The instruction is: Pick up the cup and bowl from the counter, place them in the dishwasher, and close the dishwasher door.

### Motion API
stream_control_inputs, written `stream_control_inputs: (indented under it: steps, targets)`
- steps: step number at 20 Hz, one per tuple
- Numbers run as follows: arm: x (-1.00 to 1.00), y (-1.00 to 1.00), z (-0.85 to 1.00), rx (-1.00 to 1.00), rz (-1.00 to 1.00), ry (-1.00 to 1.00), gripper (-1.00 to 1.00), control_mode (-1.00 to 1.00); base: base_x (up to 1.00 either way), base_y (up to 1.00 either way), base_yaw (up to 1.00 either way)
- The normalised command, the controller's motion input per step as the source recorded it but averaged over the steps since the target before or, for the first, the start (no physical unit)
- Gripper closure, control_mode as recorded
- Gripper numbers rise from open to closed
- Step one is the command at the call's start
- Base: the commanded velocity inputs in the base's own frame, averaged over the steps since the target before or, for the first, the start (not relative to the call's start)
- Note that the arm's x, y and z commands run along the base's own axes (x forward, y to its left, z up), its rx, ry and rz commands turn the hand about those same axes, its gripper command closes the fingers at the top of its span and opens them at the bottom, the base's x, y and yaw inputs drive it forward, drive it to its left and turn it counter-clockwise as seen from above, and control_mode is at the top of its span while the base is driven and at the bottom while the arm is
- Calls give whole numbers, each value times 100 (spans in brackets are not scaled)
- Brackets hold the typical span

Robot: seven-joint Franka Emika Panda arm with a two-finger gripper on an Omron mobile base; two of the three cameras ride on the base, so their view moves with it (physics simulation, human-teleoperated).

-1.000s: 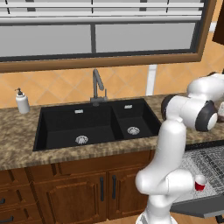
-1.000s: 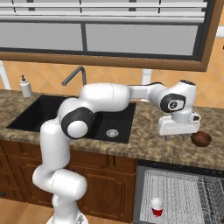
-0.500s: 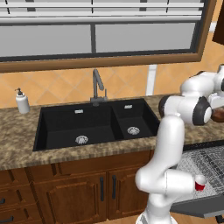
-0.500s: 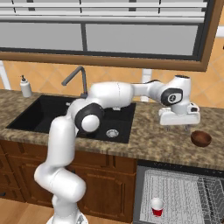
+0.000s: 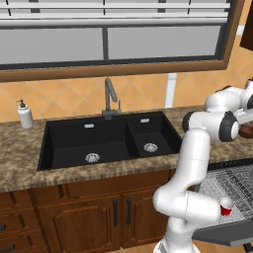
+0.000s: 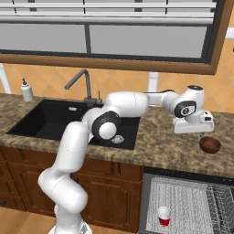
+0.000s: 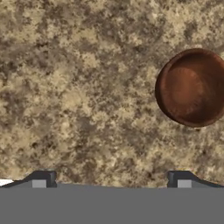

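Gripper [image 6: 199, 135] hung over the granite counter [image 6: 160, 141], fingers spread and empty, short of the brown bowl [image 6: 210, 145].

The bowl sat upright on the counter near its front edge, right of the black double sink [image 5: 106, 141] and above the open dishwasher [image 6: 183, 205]; in the hand view it lay off to one side [image 7: 192, 87], not between the fingertips [image 7: 43, 178], so the hand probably had yet to be centred over it before descending. Nothing was in the bowl. The red cup [image 6: 164, 215] stood upright on the pale wire rack [image 6: 192, 196], close to its front, so that half of the job looked done. The dishwasher door [image 5: 232, 234] lay folded down, presumably left open to receive the bowl. A white soap dispenser [image 5: 24, 114] stood at the counter's far left, by the wall.
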Motion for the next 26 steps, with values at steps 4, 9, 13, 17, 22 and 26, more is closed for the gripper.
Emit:
stream_control_inputs:
  steps: [4, 9, 13, 17, 22, 26]
  targets:
    - [32, -31, -33, -11, -4, -3, -100, -100, 0, 0, 0]
    - [36, -17, -28, -10, 0, -8, -100, -100, 0, 0, 0]
    - [29, -18, -9, 0, 2, -4, -100, -100, 0, 0, 0]
    - [38, -25, -12, 0, 5, -5, -100, -100, 0, 0, 0]
    - [19, -27, -13, 0, 2, -1, -100, -100, 0, 0, 0]
    - [15, -33, -16, 0, 0, 0, -100, -100, 0, 0, 0]
